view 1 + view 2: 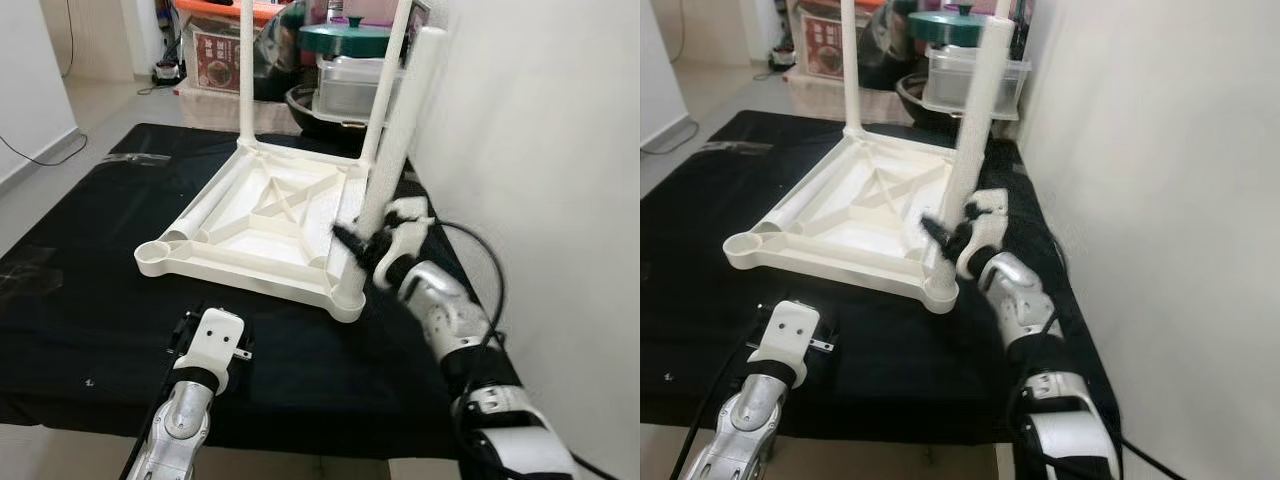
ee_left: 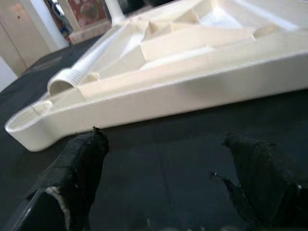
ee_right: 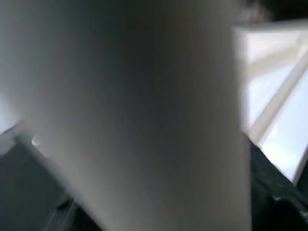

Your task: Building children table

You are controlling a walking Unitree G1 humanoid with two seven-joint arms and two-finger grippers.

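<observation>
A white plastic table top (image 1: 270, 215) lies upside down on a black cloth (image 1: 90, 300). Two white legs stand upright in its far corners (image 1: 245, 70) (image 1: 392, 60). At the near right corner a third leg (image 1: 400, 130) leans toward the wall, and my right gripper (image 1: 362, 243) is shut on its lower part; close up, this leg (image 3: 134, 115) is a blur. A loose leg (image 1: 200, 218) lies inside the top along its left side, by the bare near left corner socket (image 1: 155, 255). My left gripper (image 2: 168, 168) rests open on the cloth just before the top's front edge (image 2: 183, 91).
A white wall (image 1: 540, 150) runs close along the right. Behind the table stand a green-lidded pot (image 1: 345, 38), clear boxes (image 1: 350, 85) and a printed carton (image 1: 215, 60). A black cable (image 1: 482, 255) loops by my right arm. The cloth's front edge (image 1: 300, 440) is near.
</observation>
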